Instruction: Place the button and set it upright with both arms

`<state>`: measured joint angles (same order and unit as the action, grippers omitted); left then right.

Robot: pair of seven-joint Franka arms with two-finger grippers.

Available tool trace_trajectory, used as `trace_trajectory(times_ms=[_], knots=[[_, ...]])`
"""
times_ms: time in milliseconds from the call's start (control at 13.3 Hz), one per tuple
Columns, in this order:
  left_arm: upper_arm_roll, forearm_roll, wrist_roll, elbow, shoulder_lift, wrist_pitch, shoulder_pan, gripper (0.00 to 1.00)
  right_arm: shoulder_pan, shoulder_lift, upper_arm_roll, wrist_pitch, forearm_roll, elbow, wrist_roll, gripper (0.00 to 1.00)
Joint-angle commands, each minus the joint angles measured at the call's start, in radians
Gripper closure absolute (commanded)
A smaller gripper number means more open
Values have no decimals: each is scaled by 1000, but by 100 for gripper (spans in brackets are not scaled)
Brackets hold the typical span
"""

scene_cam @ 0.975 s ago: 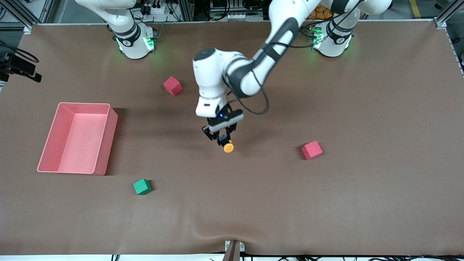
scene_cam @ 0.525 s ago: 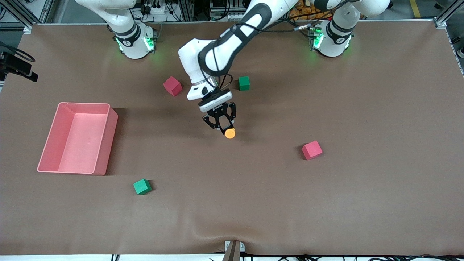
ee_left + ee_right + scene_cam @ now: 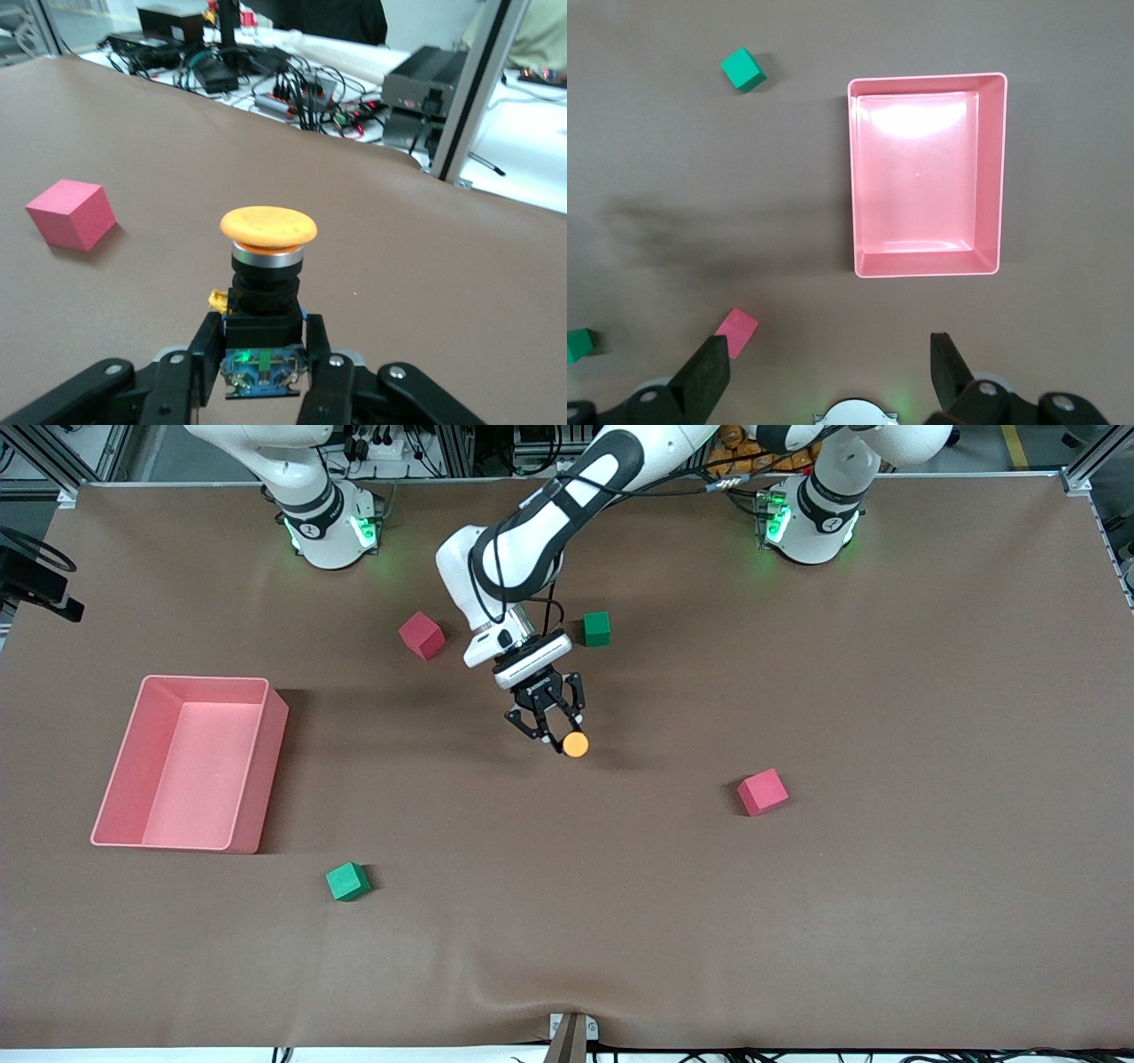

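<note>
The left tool (image 3: pixel 556 737) is clamped on the black body of the push-button (image 3: pixel 575 744), over the middle of the brown desk (image 3: pixel 886 912). In the left wrist view the push-button (image 3: pixel 266 266) sits between the two fingers (image 3: pixel 190 372), its orange cap pointing up, and it is not standing on the desk. Its underside is clear of the desk.

The step in hand appears to be the carry and placing of the button: it is gripped but not yet set down upright. The next move probably calls for keeping the cap facing up, lowering the base flat onto a bare patch of desk, then loosening the grip without tipping it.

The right tool (image 3: pixel 828 372) waits high above the desk with its fingers spread wide and empty, looking down on the pink bin (image 3: pixel 926 173). That pink bin (image 3: pixel 190 762) lies toward the right arm's end of the desk. The red cube (image 3: pixel 762 792) near the button could get in the way.
</note>
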<state>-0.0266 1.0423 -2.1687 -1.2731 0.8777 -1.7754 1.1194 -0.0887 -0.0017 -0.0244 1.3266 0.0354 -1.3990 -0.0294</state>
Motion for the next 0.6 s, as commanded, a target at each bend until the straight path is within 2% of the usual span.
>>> trace_trajectory(times_ms=[0,75,300,525], knots=[[-16,36,-49,17,30,36,33,99,-35,-12,8,-13,8,3,-3,0],[-19,42,-75,20,52,36,39,100,-36,-12,7,-24,6,3,-3,0],[-50,179,-224,17,113,48,69,100,-32,-6,12,-30,17,3,-3,0],[-53,185,-229,17,125,48,92,100,-26,-3,14,-29,18,2,-3,0]])
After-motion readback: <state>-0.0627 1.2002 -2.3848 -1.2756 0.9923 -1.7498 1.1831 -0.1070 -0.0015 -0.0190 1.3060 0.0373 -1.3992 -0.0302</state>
